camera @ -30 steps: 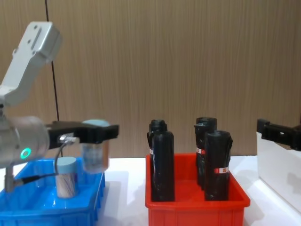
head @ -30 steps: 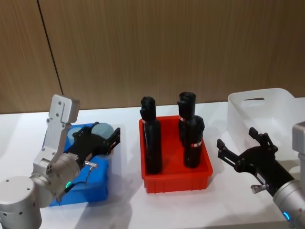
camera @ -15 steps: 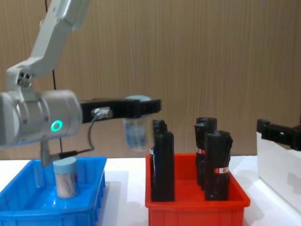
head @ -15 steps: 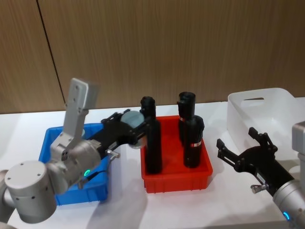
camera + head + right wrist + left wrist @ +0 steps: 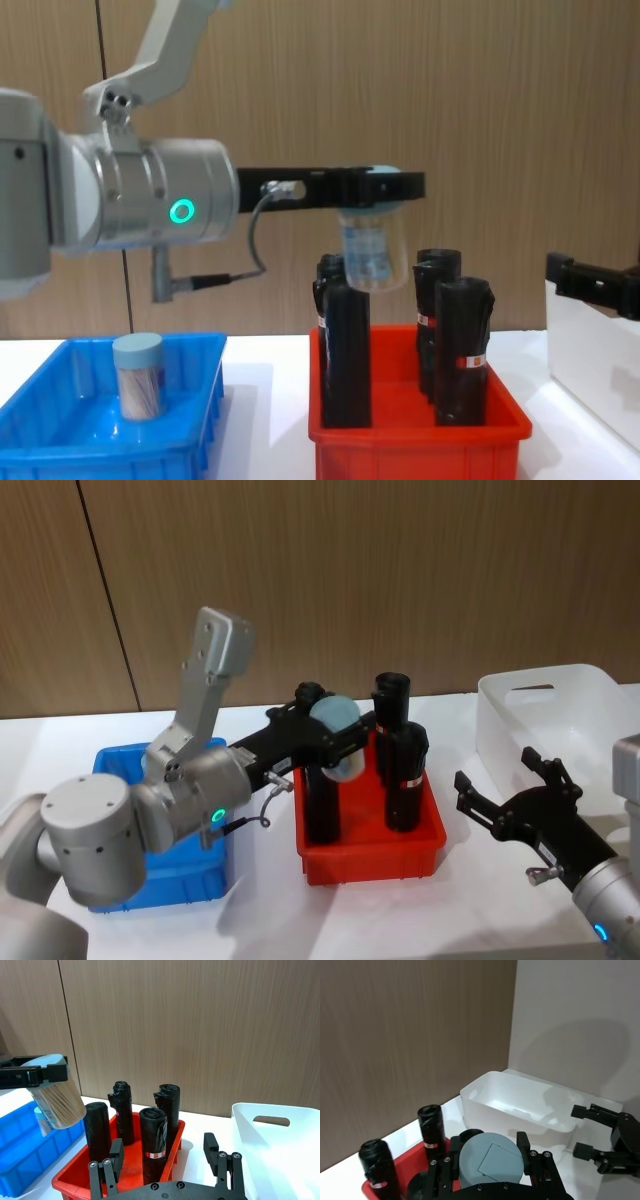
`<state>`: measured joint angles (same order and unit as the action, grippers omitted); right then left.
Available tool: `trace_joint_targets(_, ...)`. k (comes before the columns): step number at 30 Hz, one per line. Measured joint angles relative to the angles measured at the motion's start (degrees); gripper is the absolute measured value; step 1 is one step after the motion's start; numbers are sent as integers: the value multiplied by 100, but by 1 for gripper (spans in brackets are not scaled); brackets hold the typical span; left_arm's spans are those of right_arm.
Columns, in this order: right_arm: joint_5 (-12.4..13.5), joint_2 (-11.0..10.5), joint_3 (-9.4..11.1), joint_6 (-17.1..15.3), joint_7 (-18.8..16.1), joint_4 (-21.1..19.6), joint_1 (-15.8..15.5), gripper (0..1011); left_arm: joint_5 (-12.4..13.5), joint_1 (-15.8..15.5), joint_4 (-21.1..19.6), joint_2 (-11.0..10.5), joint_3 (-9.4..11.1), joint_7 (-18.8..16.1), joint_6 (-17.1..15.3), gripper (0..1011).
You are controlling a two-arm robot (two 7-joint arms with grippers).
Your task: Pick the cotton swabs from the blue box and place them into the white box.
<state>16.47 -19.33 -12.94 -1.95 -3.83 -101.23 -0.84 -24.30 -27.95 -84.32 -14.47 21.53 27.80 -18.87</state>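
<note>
My left gripper (image 5: 338, 735) is shut on a jar of cotton swabs (image 5: 372, 250), a clear jar with a pale blue lid (image 5: 490, 1160). It hangs in the air above the red bin, close over the black rolls. The right wrist view shows the same jar (image 5: 55, 1102) tilted at the left. Another cotton swabs jar (image 5: 140, 375) stands upright in the blue box (image 5: 100, 450) at the left. At the far right sits the white box (image 5: 545, 715), with nothing visible inside it (image 5: 520, 1105). In front of it my right gripper (image 5: 497, 770) hovers open and holds nothing.
The red bin (image 5: 370, 865) sits between the two boxes and holds four tall black rolls (image 5: 405, 775). A wood-panelled wall closes off the back. White tabletop lies bare in front of the bins.
My left arm has carried the jar up and to the right, from above the blue box to above the red bin. The right arm has not moved.
</note>
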Motion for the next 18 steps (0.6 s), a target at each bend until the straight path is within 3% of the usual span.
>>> trace_joint_targets(18,0,0,0,0,0,0,0,1002,390,-613,335,217,54,534,-684,689)
